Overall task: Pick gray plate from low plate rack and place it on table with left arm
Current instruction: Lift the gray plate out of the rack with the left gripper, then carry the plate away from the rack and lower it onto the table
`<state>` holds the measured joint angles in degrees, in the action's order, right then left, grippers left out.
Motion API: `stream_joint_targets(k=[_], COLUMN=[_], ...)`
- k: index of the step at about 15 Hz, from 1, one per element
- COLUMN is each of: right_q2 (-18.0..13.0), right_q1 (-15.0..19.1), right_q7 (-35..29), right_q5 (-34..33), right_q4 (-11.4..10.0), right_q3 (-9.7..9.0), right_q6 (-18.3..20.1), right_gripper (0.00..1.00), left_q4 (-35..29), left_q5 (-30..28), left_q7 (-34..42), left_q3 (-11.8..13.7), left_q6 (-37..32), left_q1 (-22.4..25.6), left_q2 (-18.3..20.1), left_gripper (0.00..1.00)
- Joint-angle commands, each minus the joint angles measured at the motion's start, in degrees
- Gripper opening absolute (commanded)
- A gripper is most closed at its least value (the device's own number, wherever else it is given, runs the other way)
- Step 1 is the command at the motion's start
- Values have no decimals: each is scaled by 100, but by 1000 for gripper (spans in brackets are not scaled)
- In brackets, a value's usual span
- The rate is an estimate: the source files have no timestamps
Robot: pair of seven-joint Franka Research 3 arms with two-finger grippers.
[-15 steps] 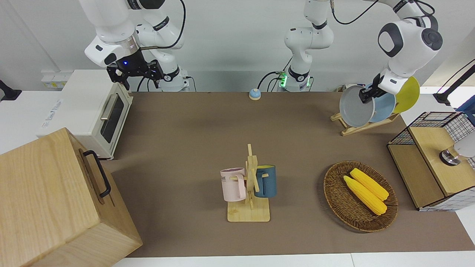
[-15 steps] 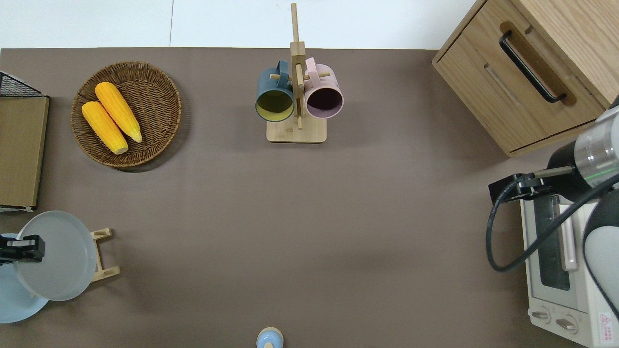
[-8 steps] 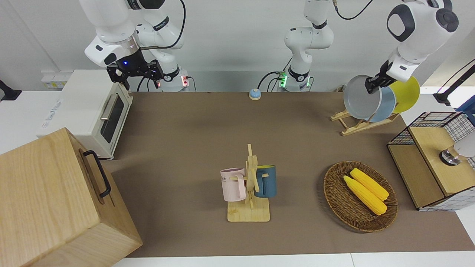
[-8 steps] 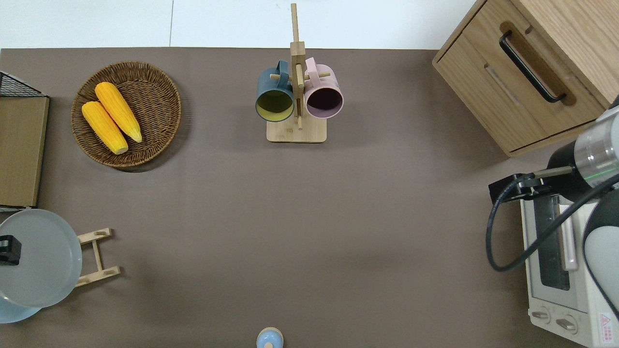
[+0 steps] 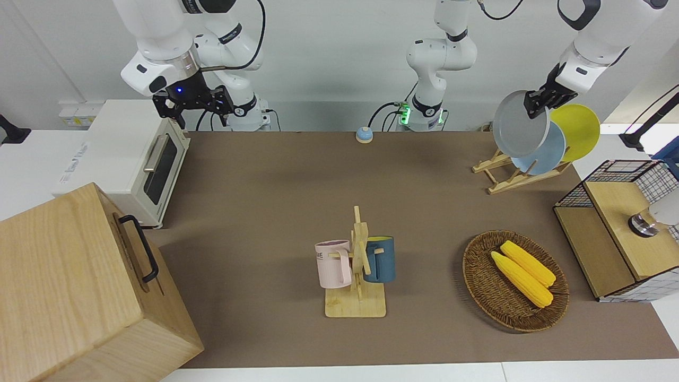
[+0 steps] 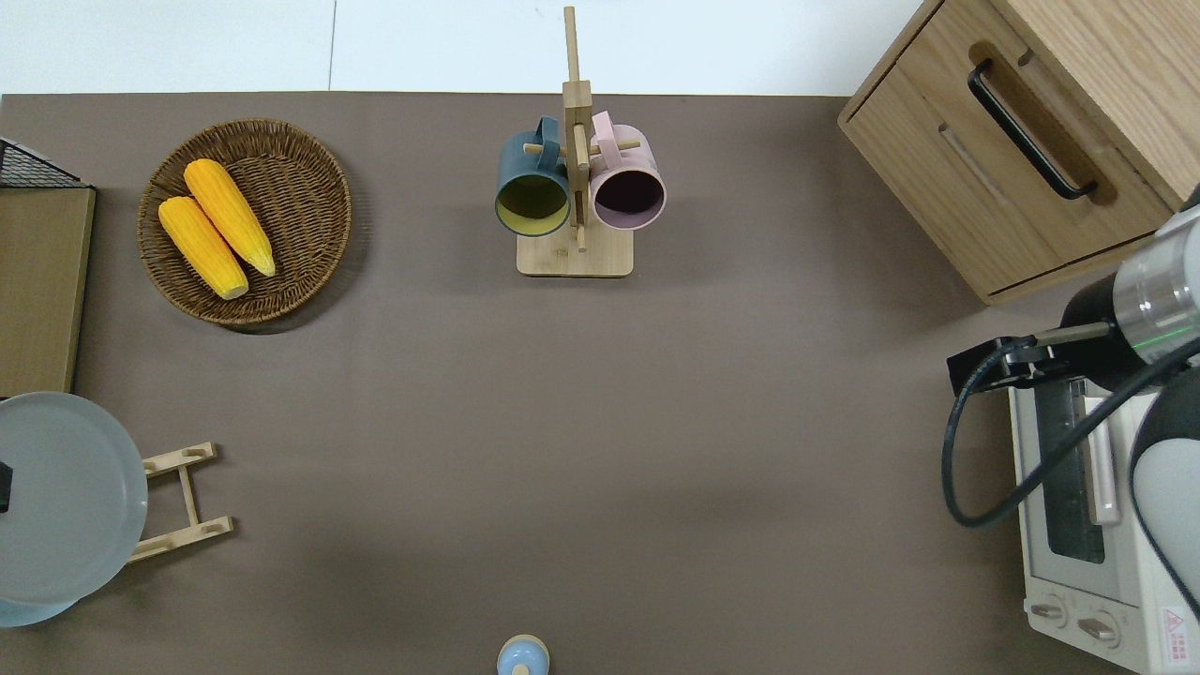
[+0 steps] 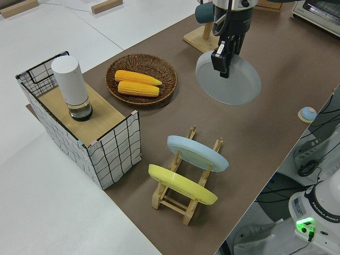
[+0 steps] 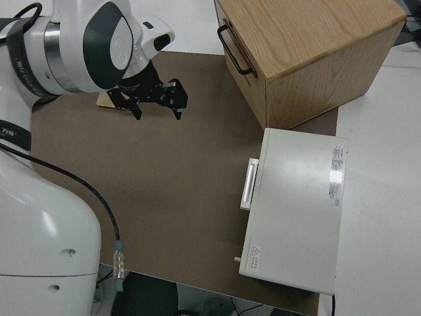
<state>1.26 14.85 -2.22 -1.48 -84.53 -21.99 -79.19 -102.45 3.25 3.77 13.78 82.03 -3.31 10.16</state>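
Left hand point(image 5: 537, 102): clamping the top rim of the gray plate point(image 5: 520, 130), holding it in the air.
Gray plate: hanging tilted over the rack point(image 5: 509, 172), clear of its pegs.
Rack: carrying 1 blue plate point(image 7: 197, 153) and 1 yellow plate point(image 7: 182, 184).
Worktop point(image 5: 297, 185): bearing the rack.
Right hand point(image 8: 155, 105): parked, fingers standing apart.

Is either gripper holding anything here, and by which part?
The left gripper holds the gray plate by its upper rim, lifted clear of the rack. The right arm is parked.
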Motion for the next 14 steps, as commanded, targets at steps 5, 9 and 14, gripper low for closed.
stream_joint_targets(k=[5,9,14], right_q2=[-20,-12,-12], right_q1=[132,132,132], right_q7=[-68,-68,-68], right_q5=[-28,-28,-28], right_q4=[41,33,41], right_q3=[-113,-113,-121], right_q6=[62,70,62], right_gripper=[983,983,983], left_q4=[67,-64,-573], left_q5=[-1272,-2247,-3118], left_q7=[-465,-448,-386], left_q3=[791,916,916], left_q6=[-56,119,611], left_q1=[-1239,-1374,-1383], left_q2=[-391,-822,-981], left_gripper=[117,117,117])
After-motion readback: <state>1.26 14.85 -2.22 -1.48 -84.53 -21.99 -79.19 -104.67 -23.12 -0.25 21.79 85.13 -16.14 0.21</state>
